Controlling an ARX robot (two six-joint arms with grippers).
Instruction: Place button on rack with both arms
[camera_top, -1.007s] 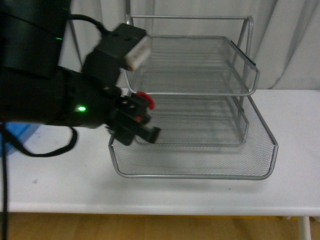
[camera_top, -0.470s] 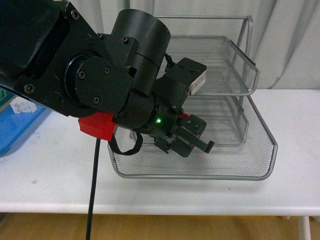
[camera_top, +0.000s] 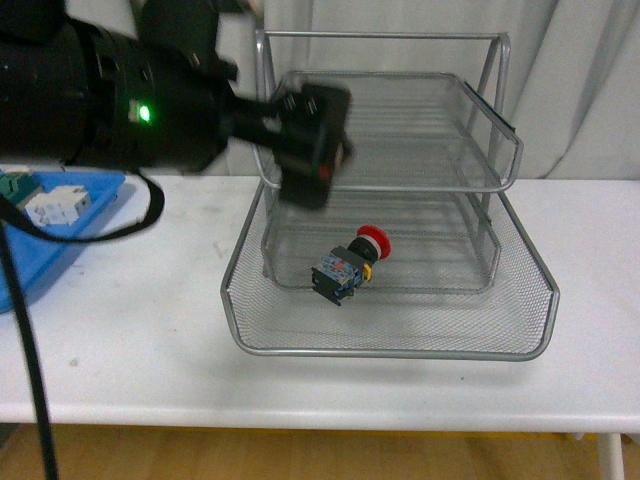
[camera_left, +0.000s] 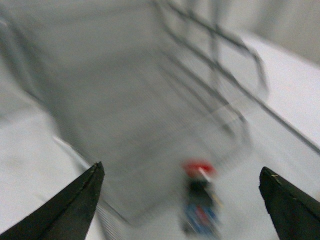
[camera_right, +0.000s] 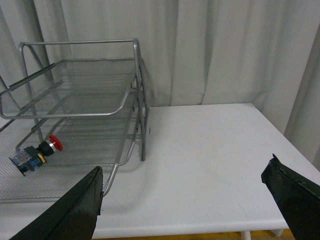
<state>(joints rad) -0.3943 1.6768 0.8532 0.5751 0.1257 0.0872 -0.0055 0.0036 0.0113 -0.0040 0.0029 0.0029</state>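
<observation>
1. Whereas half a second ago the left arm (camera_top: 120, 100) filled the front view and reached low into the rack (camera_top: 390, 348), it now sits higher and further left. It is in front of the top tier's near left corner and is blurred by motion.
2. The button (camera_top: 350, 265) was hidden behind that arm and now lies in the open. It is on its side in the lower part of the rack, red cap toward the back right and dark body toward the front left. It sits at the middle tier's front edge, and we cannot tell whether the middle or the bottom mesh bears it.
3. More of the blue tray (camera_top: 55, 255) has come into view at the left of the table (camera_top: 120, 365).
4. We see the left gripper (camera_left: 181, 200) spread wide, its dark fingertips (camera_left: 75, 205) far apart. Nothing is between them and they touch nothing. The blurred button shows beyond them, clear of both.
5. The right gripper (camera_right: 186, 202) is likewise spread wide and empty. It hangs above the table, well apart from the rack.
6. The rack is silver wire mesh on a tubular frame, and its trays have rounded corners. The button has a round mushroom cap, a yellow ring and a blocky black-blue body. The table is smooth and white, and a pale curtain (camera_right: 215, 50) hangs in folds behind.
</observation>
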